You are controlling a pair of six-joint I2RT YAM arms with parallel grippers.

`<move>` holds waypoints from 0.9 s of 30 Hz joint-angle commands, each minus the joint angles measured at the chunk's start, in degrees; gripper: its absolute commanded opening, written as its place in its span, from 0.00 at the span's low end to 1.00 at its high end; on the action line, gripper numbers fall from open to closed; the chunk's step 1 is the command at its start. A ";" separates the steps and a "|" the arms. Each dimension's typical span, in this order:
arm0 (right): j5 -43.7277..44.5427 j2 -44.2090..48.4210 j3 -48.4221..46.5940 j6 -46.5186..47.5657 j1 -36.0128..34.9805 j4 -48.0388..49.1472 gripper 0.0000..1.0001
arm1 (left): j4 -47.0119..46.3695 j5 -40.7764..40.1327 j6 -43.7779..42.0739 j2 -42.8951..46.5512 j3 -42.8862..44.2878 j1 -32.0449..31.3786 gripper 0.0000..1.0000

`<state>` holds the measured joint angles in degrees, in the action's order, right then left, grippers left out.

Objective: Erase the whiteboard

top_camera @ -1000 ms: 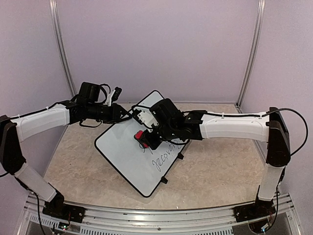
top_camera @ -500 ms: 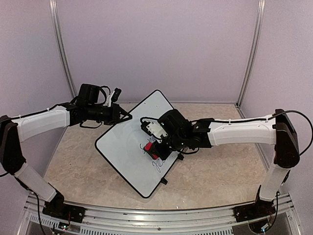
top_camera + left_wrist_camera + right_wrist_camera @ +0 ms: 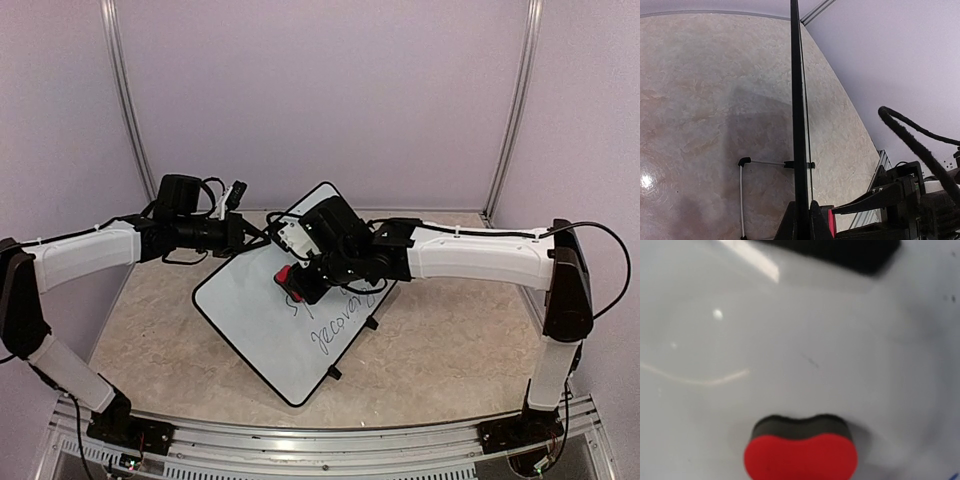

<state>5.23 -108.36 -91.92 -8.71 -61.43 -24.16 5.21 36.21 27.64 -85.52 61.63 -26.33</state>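
The large flat white rectangular whiteboard [image 3: 250, 310] with a thin black rim is held up askew above the beige marbled desk [image 3: 450, 340], one corner towards the back wall. The left end effector [image 3: 248, 234] is closed on its far-left rim, which the left wrist view shows edge-on between the fingers. The right end effector [image 3: 295, 282] grips a small red eraser block [image 3: 285, 274] with a black felt face, pressed against the board's middle. Dark handwriting [image 3: 335, 335] sits just nearer.

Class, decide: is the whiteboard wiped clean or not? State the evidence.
Not clean: dark handwriting remains on the whiteboard, toward its near-right corner beside the red eraser; its left half looks blank.
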 commanded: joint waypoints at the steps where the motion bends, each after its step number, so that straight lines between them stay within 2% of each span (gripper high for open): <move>1: 1.58 -0.68 2.16 -1.54 -0.64 -4.10 0.22 | -2.58 -0.27 -2.27 0.63 -1.50 0.39 0.00; 8: 5.77 2.49 10.06 -4.08 -4.02 -5.19 0.21 | -3.30 -0.96 -0.35 -0.60 -1.81 1.79 0.00; 12: 5.20 4.33 13.77 -5.58 -4.48 -3.63 0.21 | -4.08 -0.96 -0.02 -0.36 -2.20 1.76 0.00; 15: 5.55 3.50 11.49 -5.01 -4.49 -4.02 0.21 | -4.75 -0.23 0.26 -0.35 -2.43 1.80 0.00; 22: 5.12 -2.34 -0.30 -2.52 -2.54 -5.38 0.21 | -4.77 0.07 0.08 0.14 -2.78 1.72 0.00; 27: 2.87 -3.65 -0.75 -2.26 -1.01 -4.51 0.21 | -4.82 0.14 -0.01 0.30 -2.83 1.69 0.00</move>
<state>9.37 -109.95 -92.58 -11.55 -63.90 -29.21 3.03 36.18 30.87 -85.71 60.01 -24.71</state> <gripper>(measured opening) 0.219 0.037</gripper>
